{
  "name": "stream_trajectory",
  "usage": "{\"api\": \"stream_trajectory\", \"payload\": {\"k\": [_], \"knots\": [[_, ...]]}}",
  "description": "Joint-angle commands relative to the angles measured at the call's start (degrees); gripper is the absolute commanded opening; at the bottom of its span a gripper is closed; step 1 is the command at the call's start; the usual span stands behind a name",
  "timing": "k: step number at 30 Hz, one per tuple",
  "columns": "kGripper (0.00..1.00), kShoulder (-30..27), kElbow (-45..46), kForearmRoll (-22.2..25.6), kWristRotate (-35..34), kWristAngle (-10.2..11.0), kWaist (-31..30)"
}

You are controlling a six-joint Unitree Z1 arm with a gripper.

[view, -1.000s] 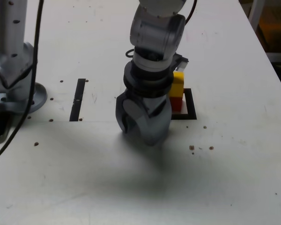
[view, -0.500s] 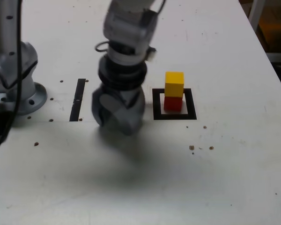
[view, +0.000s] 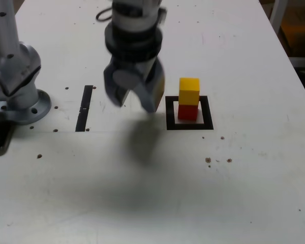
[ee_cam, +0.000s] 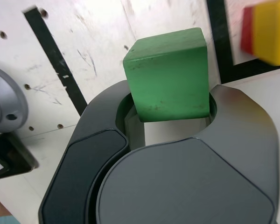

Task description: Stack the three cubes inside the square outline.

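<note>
The green cube (ee_cam: 170, 86) was between the gripper's (ee_cam: 171, 93) fingers, which were clamped on its two opposite sides. The gripper hung above the table (view: 193, 178), blurred, with a soft shadow (view: 144, 140) below it in the exterior view. Near it, toward the exterior view's right, the yellow cube (view: 189, 91) sat on the red cube (view: 187, 112), and the red one stood inside the black square outline (view: 208, 113). Toward the exterior view's left lay the straight black strip (view: 84, 108), and beyond that stood a round grey base (view: 33, 109).
</note>
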Motion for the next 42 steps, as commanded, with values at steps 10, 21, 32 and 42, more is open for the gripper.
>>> {"api": "stream_trajectory", "payload": {"k": [10,21,32,42], "knots": [[0.24,0.5,-19.1,11.6,-0.9,2.6,2.6],[0.24,6.4,-24.6,12.2,-0.7,0.4,4.0],[0.24,10.2,-24.6,11.7,-0.7,-0.9,4.3],[0.24,13.2,-24.5,10.2,-0.1,-2.2,4.4]]}}
